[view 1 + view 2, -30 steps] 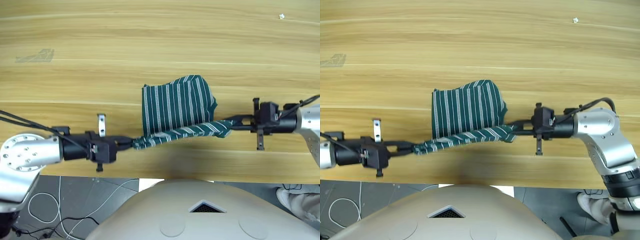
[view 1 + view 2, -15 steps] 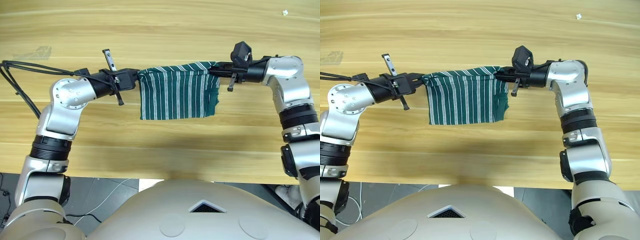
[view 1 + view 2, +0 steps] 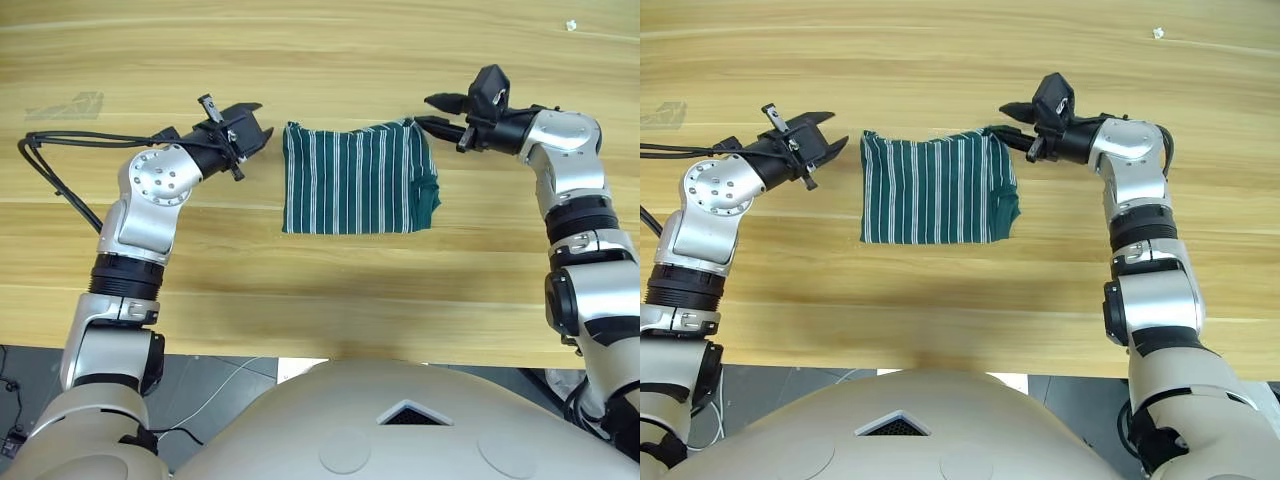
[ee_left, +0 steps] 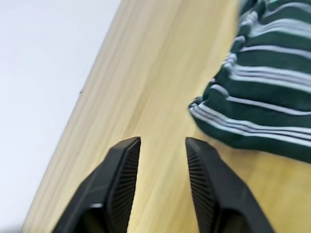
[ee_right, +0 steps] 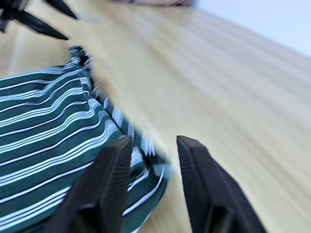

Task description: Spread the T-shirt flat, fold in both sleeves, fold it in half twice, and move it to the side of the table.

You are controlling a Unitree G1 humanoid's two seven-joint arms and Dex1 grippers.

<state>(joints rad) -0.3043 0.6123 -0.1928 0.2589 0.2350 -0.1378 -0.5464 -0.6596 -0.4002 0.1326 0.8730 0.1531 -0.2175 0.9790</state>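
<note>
The green T-shirt [image 3: 356,179] with white stripes lies folded into a small rectangle on the wooden table [image 3: 320,60]. My left gripper [image 3: 256,124] hovers open just off the shirt's far left corner, apart from the cloth. My right gripper [image 3: 436,111] is open beside the far right corner, nothing between its fingers. In the left wrist view the open fingers [image 4: 121,179] frame bare wood with the shirt's edge [image 4: 252,97] to one side. In the right wrist view the fingers [image 5: 114,179] stand over the shirt's corner [image 5: 58,121].
A small white scrap [image 3: 569,25] lies on the far right of the table. A faint grey mark [image 3: 68,106] sits at the far left. Black cables [image 3: 60,150] trail from the left arm. The table's near edge [image 3: 320,352] runs below the shirt.
Both grippers carried the near edge of the shirt over to the far edge, folding it in half, then let go and opened. Each has drawn a little outward from its corner.
</note>
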